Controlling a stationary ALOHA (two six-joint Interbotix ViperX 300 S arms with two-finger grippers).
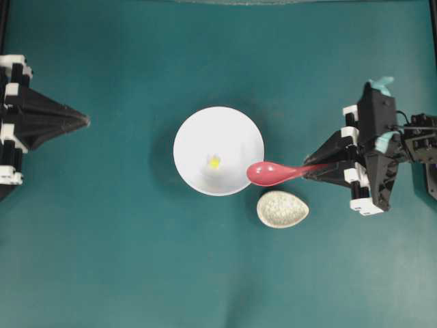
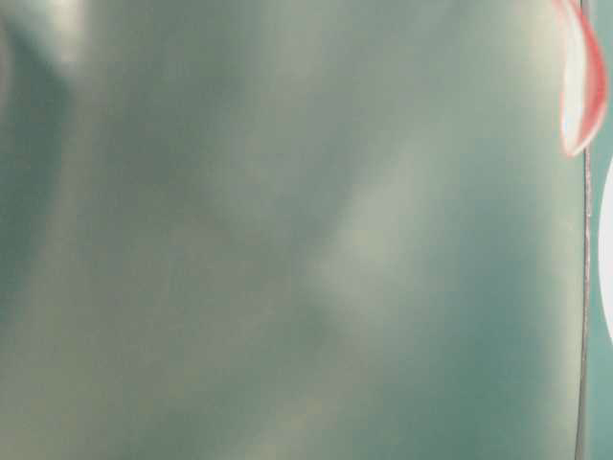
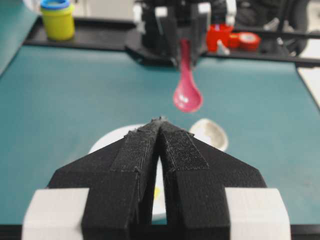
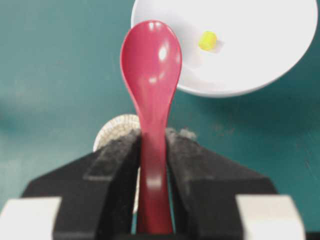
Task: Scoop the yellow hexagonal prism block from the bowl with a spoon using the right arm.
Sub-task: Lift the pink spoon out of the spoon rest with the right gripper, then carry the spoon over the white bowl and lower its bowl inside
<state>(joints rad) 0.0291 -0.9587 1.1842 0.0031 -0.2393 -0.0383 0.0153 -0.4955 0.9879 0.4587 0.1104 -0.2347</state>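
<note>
1. While the right tool (image 4: 152,145) clamps the handle of the spoon (image 1: 272,173) between its two black fingers (image 4: 112,165), the pink-red scoop juts out level toward the bowl (image 1: 235,126), hollow side up.
2. Seen from overhead, the scoop's tip overlaps the bowl's right rim; the left wrist view shows the spoon held up in the air, clear of the tabletop (image 1: 123,260).
3. Inside the white bowl, left of its middle, lies the yellow hexagonal prism block (image 1: 214,162), a tiny bright chunk apart from the spoon; nothing sits in the scoop.
4. Just below the spoon in the overhead view, near the bowl's lower right edge, rests a small speckled oval dish (image 1: 283,208).
5. At the left edge the left tool (image 3: 160,125) stays well apart from the bowl, its black jaws pressed together with nothing between them.
6. Beyond the tabletop, the left wrist view shows a yellow tub with a blue lid (image 3: 57,19) and some red items (image 3: 227,37).
7. The table-level view is a blur of teal, with only a red-and-white sliver at its right edge.
</note>
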